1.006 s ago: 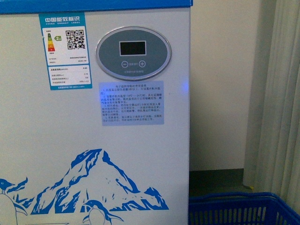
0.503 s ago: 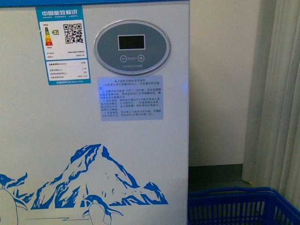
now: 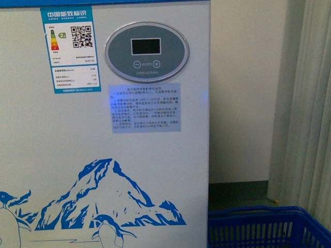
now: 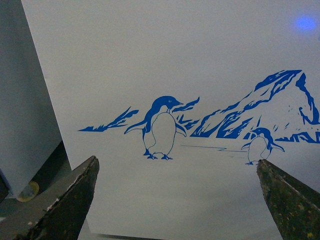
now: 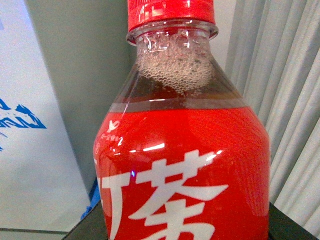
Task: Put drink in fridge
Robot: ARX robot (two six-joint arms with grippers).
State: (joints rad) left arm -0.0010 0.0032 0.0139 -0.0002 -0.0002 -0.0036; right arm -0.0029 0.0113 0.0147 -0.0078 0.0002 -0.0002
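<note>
One drink (image 5: 182,150), red label (image 5: 182,195), white character perhaps 茶; fridge (image 3: 103,144) sticker (image 3: 68,50) 中国能效标识.

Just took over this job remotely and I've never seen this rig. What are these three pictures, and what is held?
This is a robot with two arms, each ending in a two-fingered gripper. The front view comes from a camera on its body: it faces the fridge, a white chest with a grey oval display and a blue penguin-and-mountain picture. A blue basket stands low to the right, beside a curtain. No arm shows there. The left wrist view looks past the left gripper, open and empty, at that same picture. The right wrist view is filled by the drink, a red-capped, red-labelled bottle of brown liquid, between the dark fingers of the right gripper, which seems to hold it.
</note>
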